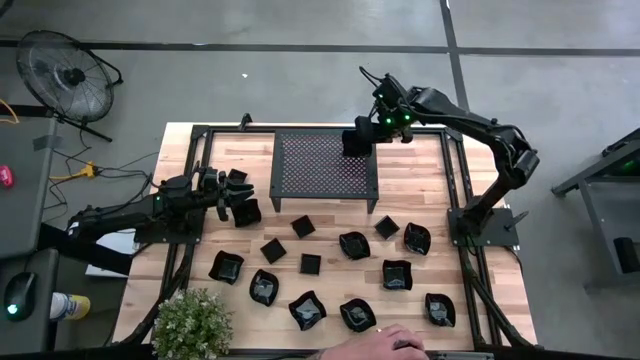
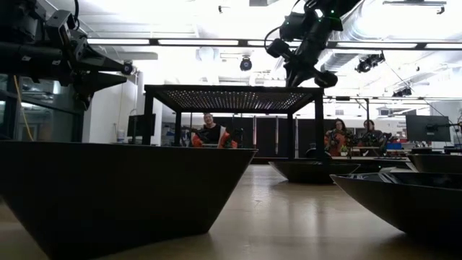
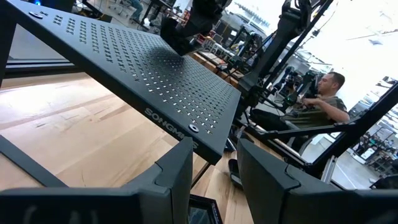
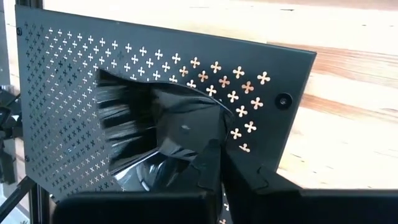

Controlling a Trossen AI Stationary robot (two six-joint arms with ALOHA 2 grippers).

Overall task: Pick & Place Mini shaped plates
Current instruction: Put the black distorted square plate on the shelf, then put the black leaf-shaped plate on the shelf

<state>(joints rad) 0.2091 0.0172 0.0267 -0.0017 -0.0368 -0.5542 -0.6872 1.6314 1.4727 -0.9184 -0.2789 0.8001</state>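
The right gripper [image 1: 358, 140] hung over the rack's [image 1: 325, 165] back-right corner, clamped on a mini plate [image 4: 163, 140]: the placing step. Release called for lowering it flat onto the perforated top. The left gripper [image 1: 240, 197] waited part-open at the surface's left; other plates [image 1: 397, 274] lay in front.

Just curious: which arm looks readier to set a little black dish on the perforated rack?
The right gripper: it holds a glossy black mini plate over the black perforated metal rack. The left gripper waits beside it.
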